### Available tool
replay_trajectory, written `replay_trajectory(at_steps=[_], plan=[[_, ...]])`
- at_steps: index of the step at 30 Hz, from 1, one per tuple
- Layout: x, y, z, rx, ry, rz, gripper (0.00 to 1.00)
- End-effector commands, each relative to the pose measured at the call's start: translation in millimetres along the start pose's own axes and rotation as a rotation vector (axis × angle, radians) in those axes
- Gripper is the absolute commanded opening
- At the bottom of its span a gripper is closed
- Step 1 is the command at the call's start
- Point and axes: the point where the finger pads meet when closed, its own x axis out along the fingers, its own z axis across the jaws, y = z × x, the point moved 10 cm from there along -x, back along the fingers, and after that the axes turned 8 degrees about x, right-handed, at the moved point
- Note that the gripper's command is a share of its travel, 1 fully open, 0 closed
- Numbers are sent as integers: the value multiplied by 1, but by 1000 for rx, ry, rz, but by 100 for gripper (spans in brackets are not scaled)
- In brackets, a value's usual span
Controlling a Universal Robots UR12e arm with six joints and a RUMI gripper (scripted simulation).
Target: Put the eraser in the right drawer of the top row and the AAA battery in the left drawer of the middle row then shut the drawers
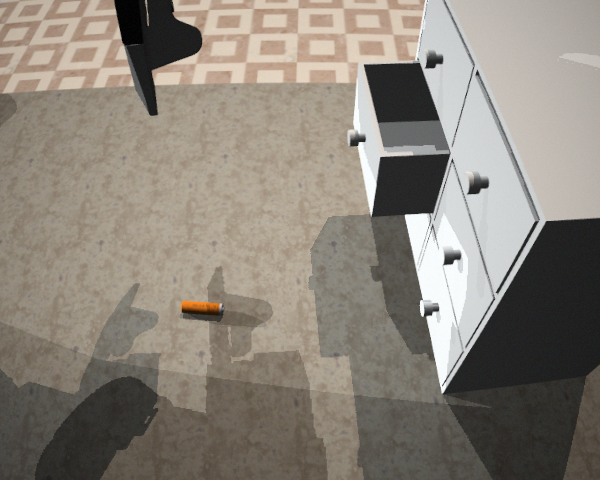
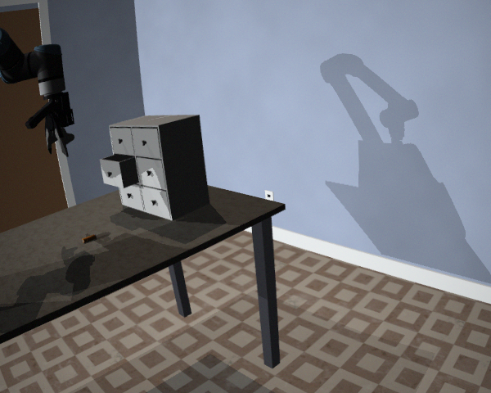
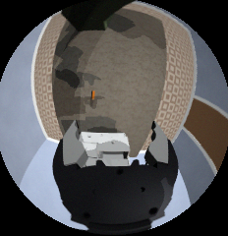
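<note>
The white chest [image 1: 538,310] [image 2: 184,169] stands upright on the table. Its left middle drawer [image 1: 409,183] [image 2: 110,173] is pulled out; no object shows in the visible part of its inside. The right top drawer [image 1: 496,180] [image 2: 146,146] looks shut, as do the other drawers. The orange AAA battery [image 1: 201,308] [image 2: 88,238] [image 3: 93,94] lies on its side on the table in front of the chest. The eraser is not seen in any view. My gripper [image 2: 57,153] [image 3: 115,121] is open and empty, high above the table, out in front of the chest's left side.
The table [image 1: 135,206] [image 2: 34,237] extends in front of the chest, with arm shadows across it. Knobs stick out from the drawer fronts, and the open drawer juts out over the table. A blue wall [image 2: 259,106] is behind the chest.
</note>
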Motion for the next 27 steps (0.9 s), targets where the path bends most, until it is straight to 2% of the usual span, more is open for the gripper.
replay_trajectory(at_steps=[1, 12, 24, 27], plan=[[-2, 7, -1, 0, 1, -8, 100], [2, 8, -2, 3, -5, -42, 100], [15, 12, -3, 4, -24, -168, 100], [16, 12, -3, 5, -26, -181, 100]])
